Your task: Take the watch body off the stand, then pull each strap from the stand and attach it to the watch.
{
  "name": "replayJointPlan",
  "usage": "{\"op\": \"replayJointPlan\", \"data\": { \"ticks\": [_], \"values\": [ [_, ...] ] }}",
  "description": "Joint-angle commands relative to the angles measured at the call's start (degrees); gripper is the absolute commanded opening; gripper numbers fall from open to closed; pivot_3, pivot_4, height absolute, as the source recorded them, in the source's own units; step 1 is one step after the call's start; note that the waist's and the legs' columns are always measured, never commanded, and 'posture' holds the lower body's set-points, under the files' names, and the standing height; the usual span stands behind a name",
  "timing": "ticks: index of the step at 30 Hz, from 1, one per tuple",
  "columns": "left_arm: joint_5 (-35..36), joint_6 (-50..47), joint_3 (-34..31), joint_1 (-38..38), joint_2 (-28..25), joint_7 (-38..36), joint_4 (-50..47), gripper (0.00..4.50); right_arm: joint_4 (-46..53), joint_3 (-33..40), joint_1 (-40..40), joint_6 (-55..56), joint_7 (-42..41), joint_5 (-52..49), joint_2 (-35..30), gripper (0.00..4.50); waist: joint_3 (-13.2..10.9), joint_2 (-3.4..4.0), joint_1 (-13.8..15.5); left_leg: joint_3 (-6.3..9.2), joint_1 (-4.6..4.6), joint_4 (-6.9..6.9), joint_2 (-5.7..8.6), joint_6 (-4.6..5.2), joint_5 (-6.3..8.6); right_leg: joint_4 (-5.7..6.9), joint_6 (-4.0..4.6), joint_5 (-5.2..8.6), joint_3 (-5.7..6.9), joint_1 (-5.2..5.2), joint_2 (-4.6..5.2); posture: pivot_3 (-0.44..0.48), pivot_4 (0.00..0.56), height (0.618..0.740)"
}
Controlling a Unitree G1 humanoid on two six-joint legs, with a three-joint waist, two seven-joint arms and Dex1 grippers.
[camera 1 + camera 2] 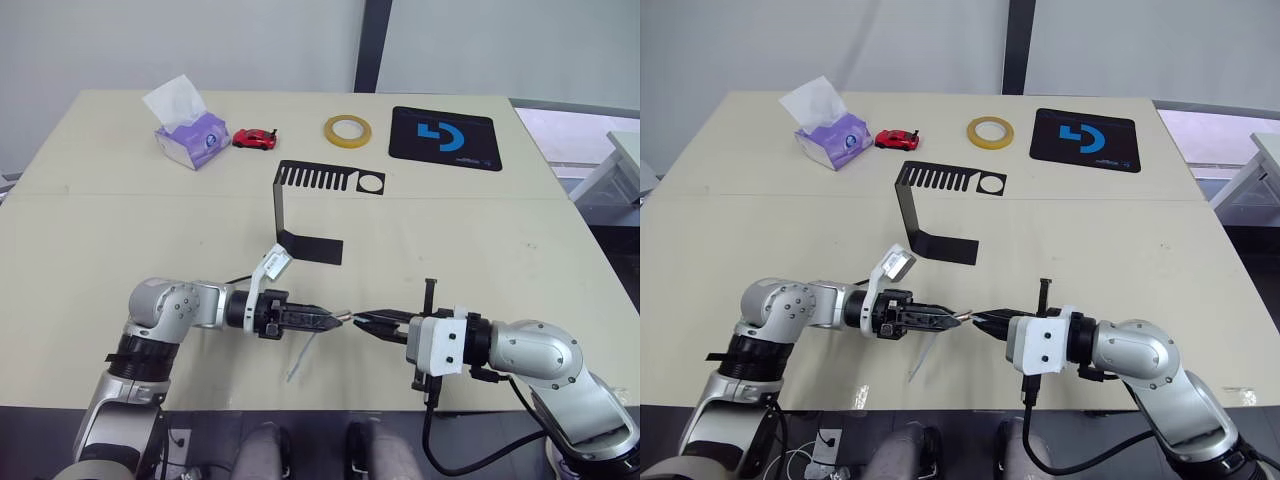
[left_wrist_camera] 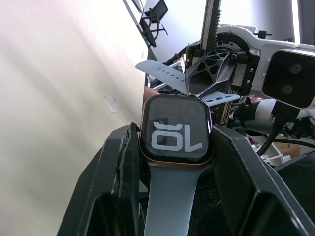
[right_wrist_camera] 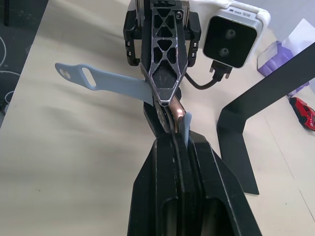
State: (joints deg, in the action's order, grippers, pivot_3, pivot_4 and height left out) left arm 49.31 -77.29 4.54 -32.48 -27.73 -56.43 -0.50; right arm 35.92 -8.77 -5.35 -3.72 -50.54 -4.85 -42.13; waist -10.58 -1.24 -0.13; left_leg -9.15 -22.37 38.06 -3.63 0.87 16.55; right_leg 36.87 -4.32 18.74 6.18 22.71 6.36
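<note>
Watch body (image 2: 176, 129) is off the stand (image 1: 305, 205) and held above the near edge of the worktop (image 1: 500, 250), pinched by its sides between the fingers of the left gripper (image 1: 335, 320). One strap (image 2: 174, 201) is already joined to the case and runs back between those fingers; in the head views its free end hangs toward the worktop. The second strap (image 2: 165, 76) is gripped by the right gripper (image 1: 362, 321), fingers closed on it edge-on.

Key relation: the two grippers face each other tip to tip, roughly along one line across the worktop. The second strap meets the free end of the case, its long axis lying across the watch's long axis. Whether its lug is seated in the slot cannot be told.

Judgement: last attachment in progress; it calls for a sideways slide of the lug into the slot.

Stand is empty, well behind the grippers. Tissue box (image 1: 186, 135), red toy car (image 1: 254, 139), tape ring (image 1: 346, 129), black mat (image 1: 445, 138) lie along the far edge. Nothing obstructs.
</note>
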Motion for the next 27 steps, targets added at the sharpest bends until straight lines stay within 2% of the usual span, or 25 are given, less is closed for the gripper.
{"op": "replayJointPlan", "data": {
  "ticks": [1,27],
  "values": [
    [2.21,-0.20,0.12,-0.28,0.76,-0.52,-3.47,1.70,2.32,-0.86,-0.52,0.90,0.38,0.64,0.34,0.00,0.00,0.00,0.00,0.00,0.00,0.00,0.00,0.00,0.00,0.00,0.00,0.00,0.00,0.00,0.00,0.000,0.150,0.740],
    [3.09,-3.32,-1.13,-0.52,3.84,5.14,-5.62,1.70,2.00,-4.23,-2.57,-0.12,1.04,7.21,1.58,0.00,0.00,0.00,0.00,0.00,0.00,0.00,0.00,-0.01,0.00,0.00,0.00,0.00,0.00,0.00,0.01,0.000,0.150,0.740]
  ]
}}
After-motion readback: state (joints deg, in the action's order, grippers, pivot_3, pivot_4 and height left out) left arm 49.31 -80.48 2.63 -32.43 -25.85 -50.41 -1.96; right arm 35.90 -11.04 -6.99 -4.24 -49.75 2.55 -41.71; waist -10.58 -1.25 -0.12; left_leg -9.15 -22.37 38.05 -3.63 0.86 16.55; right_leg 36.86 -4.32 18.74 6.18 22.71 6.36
